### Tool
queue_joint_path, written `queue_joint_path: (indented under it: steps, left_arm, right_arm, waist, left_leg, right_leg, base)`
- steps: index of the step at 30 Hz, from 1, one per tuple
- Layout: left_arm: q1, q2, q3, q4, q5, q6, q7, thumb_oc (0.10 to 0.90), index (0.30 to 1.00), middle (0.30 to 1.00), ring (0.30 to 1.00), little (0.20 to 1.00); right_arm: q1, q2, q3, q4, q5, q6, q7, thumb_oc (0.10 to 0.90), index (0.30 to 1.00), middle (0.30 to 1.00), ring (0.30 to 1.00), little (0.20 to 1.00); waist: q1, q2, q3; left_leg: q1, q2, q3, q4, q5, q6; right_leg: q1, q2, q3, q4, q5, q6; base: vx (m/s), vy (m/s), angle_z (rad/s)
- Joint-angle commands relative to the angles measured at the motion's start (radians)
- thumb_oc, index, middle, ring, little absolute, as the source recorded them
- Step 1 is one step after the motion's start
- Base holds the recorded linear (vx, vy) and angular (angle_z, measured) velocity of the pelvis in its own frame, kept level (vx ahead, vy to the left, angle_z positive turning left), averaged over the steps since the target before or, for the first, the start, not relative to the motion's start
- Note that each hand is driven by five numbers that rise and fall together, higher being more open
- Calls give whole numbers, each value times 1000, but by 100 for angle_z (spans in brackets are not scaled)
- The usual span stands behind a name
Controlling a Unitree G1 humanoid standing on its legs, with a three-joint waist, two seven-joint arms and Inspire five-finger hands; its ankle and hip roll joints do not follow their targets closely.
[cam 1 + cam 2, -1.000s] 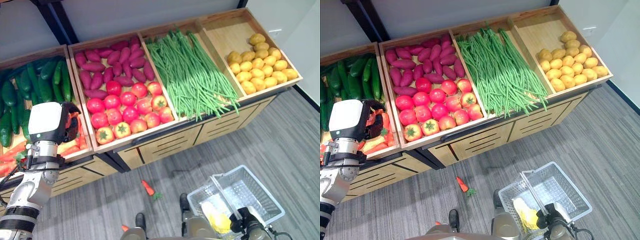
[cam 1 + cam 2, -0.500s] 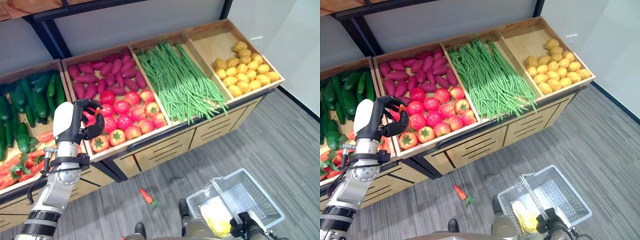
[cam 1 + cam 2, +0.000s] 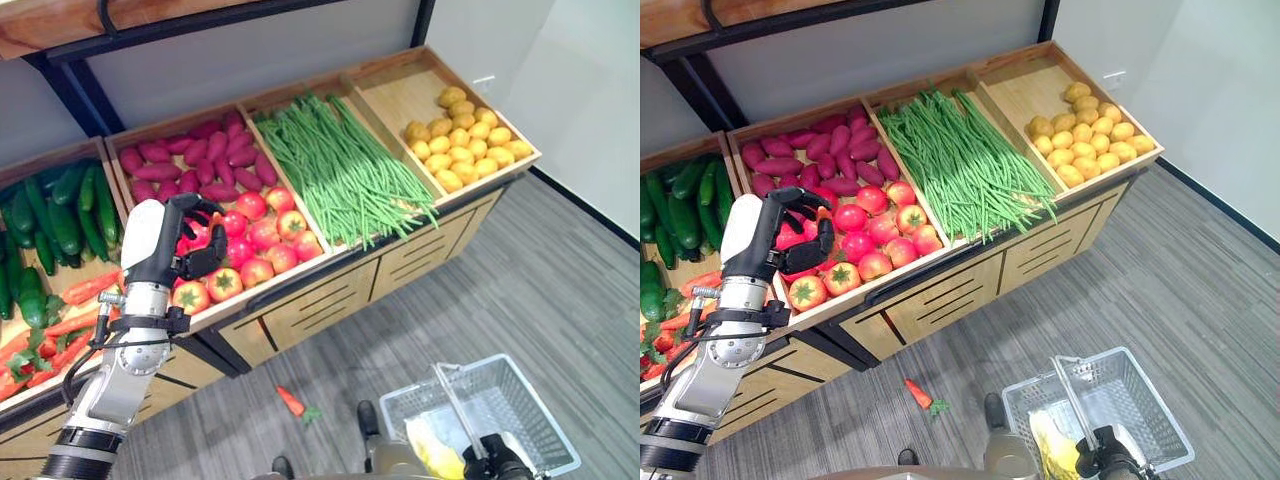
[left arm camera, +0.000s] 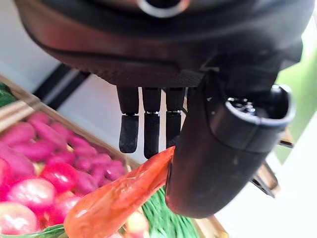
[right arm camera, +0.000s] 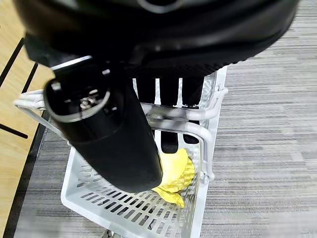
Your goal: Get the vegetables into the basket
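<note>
— Grey carpet floor (image 3: 560, 270) runs below a slanted wooden produce stand (image 3: 330, 280). What lies in its bins?

— Cucumbers (image 3: 55, 215) with carrots (image 3: 60, 320) below them, purple sweet potatoes (image 3: 185, 165) above tomatoes (image 3: 255, 235), green beans (image 3: 350, 170), then potatoes (image 3: 460, 150).

— Where is the left hand?

— From the head, the left hand (image 3: 180, 245) is raised over the tomatoes with fingers curled. Its contents barely show there. The left wrist view makes it plain: an orange carrot (image 4: 119, 196) is pinched between the thumb and the fingers (image 4: 151, 131).

— And the right hand?

— It shows at the bottom edge of the head views, right hand (image 3: 1105, 465) at the white plastic basket (image 3: 1140, 395) on the floor. The right wrist view shows the fingers (image 5: 168, 111) curled round the basket's handle (image 5: 183, 119), and something yellow (image 5: 173, 176) lying inside.

— Anything else on the floor?

— One carrot with a green top, the dropped carrot (image 3: 292, 402), lies between the stand and the basket.
</note>
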Motion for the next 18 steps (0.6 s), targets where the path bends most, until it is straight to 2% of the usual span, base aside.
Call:
queue_joint_path:
  steps: [1, 2, 3, 4, 5, 6, 7, 9, 10, 11, 12, 13, 18]
  left_arm:
    - [-141, 80, 26, -132, -32, -88, 46, 400, 300, 300, 300, 300]
    - [-151, 84, 20, -139, -37, -91, 49, 400, 300, 300, 300, 300]
    - [-164, 88, 10, -146, -45, -90, 53, 400, 300, 300, 300, 300]
    - [-174, 87, 11, -155, -61, -93, 52, 400, 300, 300, 300, 300]
    - [-173, 87, 11, -156, -61, -92, 51, 400, 300, 300, 300, 300]
    - [-169, 93, 24, -174, -64, -88, 48, 400, 300, 300, 300, 300]
    - [-168, 95, 27, -183, -62, -87, 44, 400, 300, 300, 300, 300]
    - [-164, 96, 31, -185, -63, -87, 44, 400, 300, 300, 300, 300]
    - [-162, 95, 33, -188, -65, -87, 42, 400, 300, 300, 300, 300]
    - [-161, 95, 34, -189, -65, -86, 41, 400, 300, 300, 300, 300]
    - [-159, 95, 38, -189, -64, -86, 41, 400, 300, 300, 300, 300]
    - [-149, 93, 45, -196, -65, -90, 36, 400, 300, 300, 300, 300]
    - [-150, 67, 36, -191, -84, -92, 37, 400, 300, 300, 300, 300]
  right_arm:
    - [-35, -13, 12, -3, 14, -8, -29, 400, 300, 300, 300, 300]
    - [-36, -7, 19, -4, 13, -7, -27, 400, 300, 300, 300, 300]
    - [-38, 3, 28, -4, 16, -6, -29, 400, 300, 300, 300, 300]
    - [-38, 11, 35, -3, 15, -6, -29, 400, 300, 300, 300, 300]
    - [-38, 11, 35, -3, 15, -6, -29, 400, 300, 300, 300, 300]
    - [-36, 12, 40, -2, 9, -6, -29, 400, 300, 300, 300, 300]
    - [-35, 12, 42, -4, 4, -7, -30, 400, 300, 300, 300, 300]
    - [-37, 10, 45, -6, -3, -6, -32, 400, 300, 300, 300, 300]
    - [-36, 11, 43, -5, -2, -5, -32, 400, 300, 300, 300, 300]
    - [-35, 11, 44, -6, -2, -5, -32, 400, 300, 300, 300, 300]
    - [-42, 9, 44, -8, -2, -4, -34, 400, 300, 300, 300, 300]
    - [-41, 10, 47, -11, -5, -4, -36, 400, 300, 300, 300, 300]
    - [-32, 6, 47, -21, -3, -4, -38, 400, 300, 300, 300, 300]
  waist:
    - [-31, -30, 6]
    - [-32, -30, 10]
    - [-20, -23, 17]
    - [-3, -10, 20]
    - [-5, -10, 21]
    - [12, -3, 14]
    - [17, -4, 10]
    - [25, -11, 1]
    - [30, -16, -10]
    - [29, -19, -5]
    - [37, -23, -13]
    - [36, -26, -18]
    - [19, -16, -27]
  left_leg:
    - [-75, 12, -7, 62, -24, 22]
    - [-84, 18, 10, 61, -20, 23]
    - [-96, 30, 36, 64, -21, 30]
    - [-113, 53, 62, 71, -12, 33]
    - [-113, 53, 60, 73, -14, 32]
    - [-121, 67, 87, 77, -7, 32]
    - [-124, 73, 100, 77, -2, 30]
    - [-124, 80, 123, 70, 8, 24]
    - [-113, 77, 113, 62, -9, 13]
    - [-120, 81, 135, 68, 11, 19]
    - [-110, 78, 126, 61, -7, 8]
    - [-100, 83, 146, 61, -3, 1]
    - [-87, 104, 169, 59, 15, -23]
  right_leg:
    - [-42, -79, 37, 85, 10, 122]
    - [-60, -77, 35, 97, 14, 121]
    - [-66, -80, -38, 150, -38, 104]
    - [-55, -96, -154, 220, -113, 69]
    - [-55, -97, -156, 226, -118, 69]
    - [-25, -119, -242, 281, -162, 48]
    - [-9, -131, -270, 299, -169, 48]
    - [11, -140, -289, 301, -173, 49]
    - [37, -143, -286, 274, -186, 65]
    - [36, -143, -297, 267, -167, 56]
    - [55, -149, -310, 234, -178, 67]
    - [73, -139, -312, 187, -180, 70]
    - [93, -105, -309, 125, -196, 59]
  base:
    - [-123, 24, -72]
    - [-147, 41, -94]
    - [-240, 64, -88]
    - [-189, 45, -60]
    - [-185, 26, -73]
    - [-104, -1, -80]
    - [-125, -10, -78]
    - [-2, -54, -24]
    - [-3, -65, -29]
    - [67, -50, -47]
    - [-4, -114, -80]
    - [89, -138, -74]
    - [34, -153, -36]
